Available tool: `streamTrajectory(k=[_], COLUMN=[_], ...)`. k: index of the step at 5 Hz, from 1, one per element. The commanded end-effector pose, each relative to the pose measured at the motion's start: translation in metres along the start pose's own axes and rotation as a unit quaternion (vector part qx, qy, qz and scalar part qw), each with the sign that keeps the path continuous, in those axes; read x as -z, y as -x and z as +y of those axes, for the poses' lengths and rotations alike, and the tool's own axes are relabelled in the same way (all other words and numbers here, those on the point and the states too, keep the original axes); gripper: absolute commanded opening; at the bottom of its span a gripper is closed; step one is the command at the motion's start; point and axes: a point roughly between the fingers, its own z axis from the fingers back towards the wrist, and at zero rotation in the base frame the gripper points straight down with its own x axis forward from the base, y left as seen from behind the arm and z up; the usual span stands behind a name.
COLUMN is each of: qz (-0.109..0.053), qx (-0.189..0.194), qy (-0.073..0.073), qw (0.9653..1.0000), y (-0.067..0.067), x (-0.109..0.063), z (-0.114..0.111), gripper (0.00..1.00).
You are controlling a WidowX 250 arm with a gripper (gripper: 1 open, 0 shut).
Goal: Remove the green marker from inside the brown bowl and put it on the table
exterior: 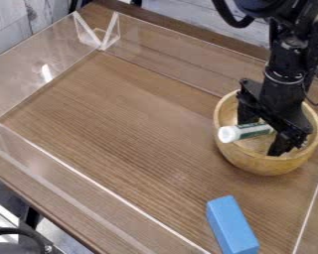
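Open, the dark hand (264,127) reaches down into the brown bowl (270,154), its fingers spread around the green marker (252,130). From the camera's side, the marker lies inside the bowl, its white end near the rim; I can't tell whether the fingers touch it. Nearer the camera on the table (128,134) sits a blue block (233,225).

The robot arm (281,60) is black to dark gray, with a matte-looking finish and lighter gray highlights along its edges. The housing consists of angular, blocky segments. 1 thick black cable (231,14) forms a smooth curve beside the upper segments. The tool (258,118) is likewise black, with narrow, jagged-looking parts. Fine surface details are too small to identify.
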Motion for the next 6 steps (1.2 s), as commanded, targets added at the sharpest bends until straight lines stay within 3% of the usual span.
streamTrajectory(k=[1, 3, 6], qz=[-0.035, -0.040, -0.062], qx=[-0.013, -0.024, -0.046], qy=[-0.001, 0.003, 0.006], qw=[0.9993, 0.9989, 0.9970], y=[-0.006, -0.001, 0.002], x=[-0.019, -0.024, -0.034], z=[0.008, 0.010, 0.014], gripper=[1.00, 1.00, 1.00])
